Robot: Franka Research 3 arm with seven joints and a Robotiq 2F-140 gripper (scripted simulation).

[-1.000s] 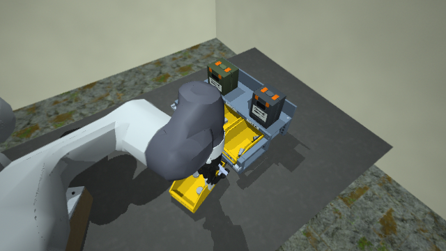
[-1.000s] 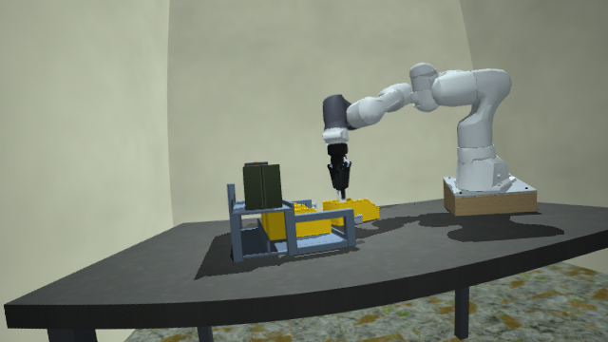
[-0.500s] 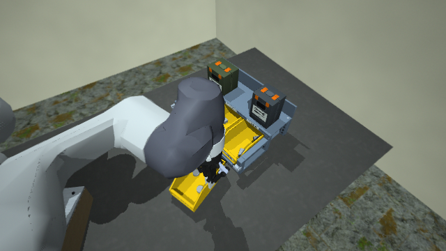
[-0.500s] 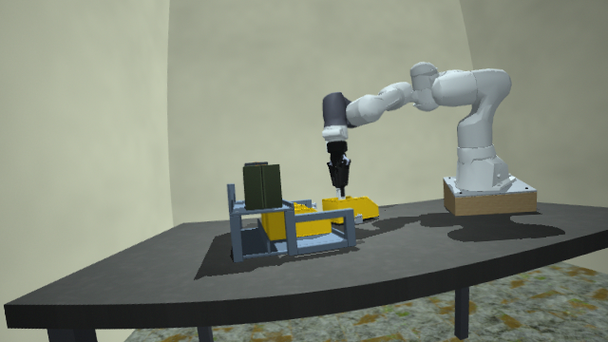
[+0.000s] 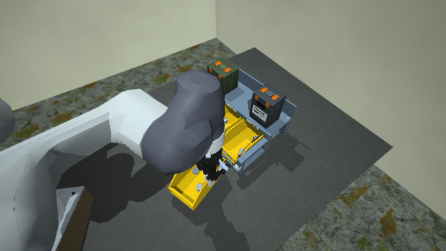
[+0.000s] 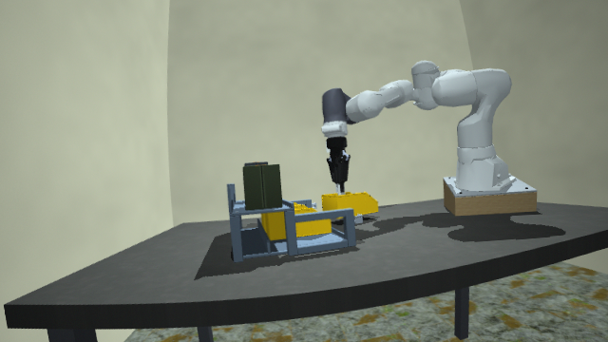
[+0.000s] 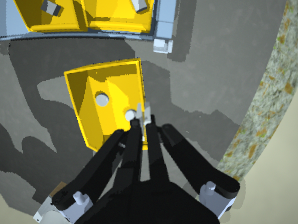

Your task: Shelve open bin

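Dark grey table (image 6: 427, 247): lying under the gripper (image 7: 143, 123) and carrying everything listed here.

White arm (image 6: 446, 87): reaching out from a wooden pedestal (image 6: 522, 204) well behind the gripper, and pointing it straight down.

Blue-grey shelf (image 6: 292, 223): standing just ahead of the gripper, open side facing it.

Two dark boxes with orange tabs: standing on the shelf's top board, beyond the gripper. One is green (image 5: 223, 74), the other near black (image 5: 266, 106).

Two yellow bins (image 5: 244, 134): sitting side by side in the shelf row, ahead of the gripper, open fronts facing it. Small grey parts are showing inside them.

Yellow open bin (image 7: 107, 116): sitting directly beneath the gripper on the table side of the shelf's front lip, apart from the lip. Whether it is resting on the table cannot be told.

Black gripper: fingers are pressing almost together, pinching the thin side wall of this bin at its top edge.

Grey round parts (image 7: 101, 99): lying on the bin's floor, just beside the fingertips.
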